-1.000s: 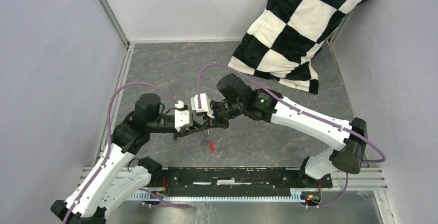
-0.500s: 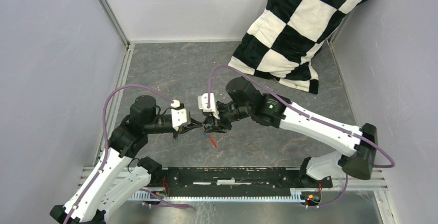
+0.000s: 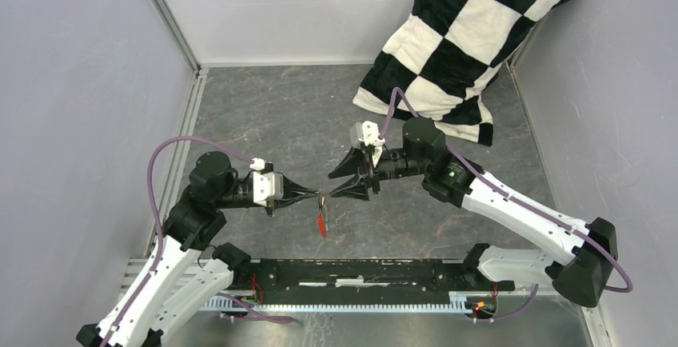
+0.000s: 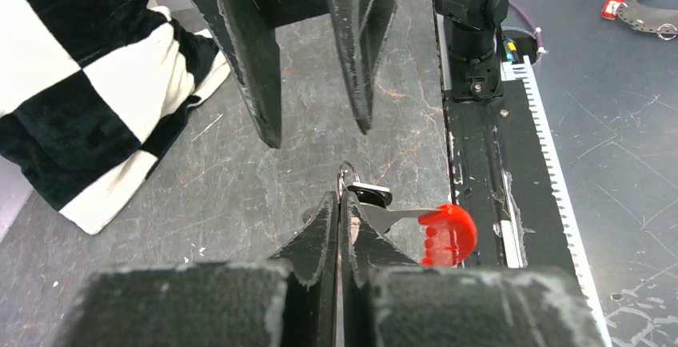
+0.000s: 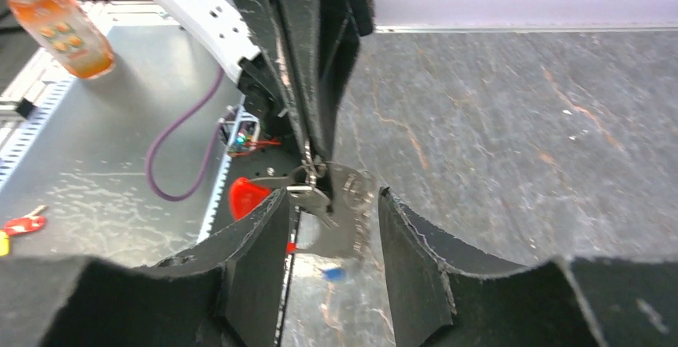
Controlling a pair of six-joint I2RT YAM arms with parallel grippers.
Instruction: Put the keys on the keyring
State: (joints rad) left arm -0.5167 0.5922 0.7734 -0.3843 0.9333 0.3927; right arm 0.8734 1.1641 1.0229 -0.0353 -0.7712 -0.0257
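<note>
**Above mid-surface, between the two arms: pinching the keyring aloft, standing off with the right**

At the left gripper point(image 3: 318, 196): fingers pressed flat together, clamped on the keyring point(image 4: 345, 173) at its thin grey loop. Holding it clear of the surface point(image 3: 264, 115), seemingly to let the load hang free and to offer the loop toward the right gripper point(image 3: 329, 185).

At the right: fingers apart, about half spread, nothing between them. Tips aimed at the loop, near but not touching. Judged as steadying with the left so as to thread or adjust with the right.

On the look of the ring:
- Thin and wiry, far smaller than either finger, peeking just past the left fingertips.
- Hanging from it, a bright red tag point(image 4: 448, 235), rounded at the end, with a ribbed face. Dangling straight below the pinch in the top view.
- Just beside the loop, a dark-headed key point(image 4: 369, 195) with a silver blade running toward the tag. Apparently on the loop already, though not certain.
- From the right wrist view, a small blue blur point(image 5: 334, 272) lower down, possibly the blue-headed key. Cannot tell whether hanging or lying on the surface.

At the far right corner: a checkered cushion point(image 3: 472, 43), well apart.
</note>
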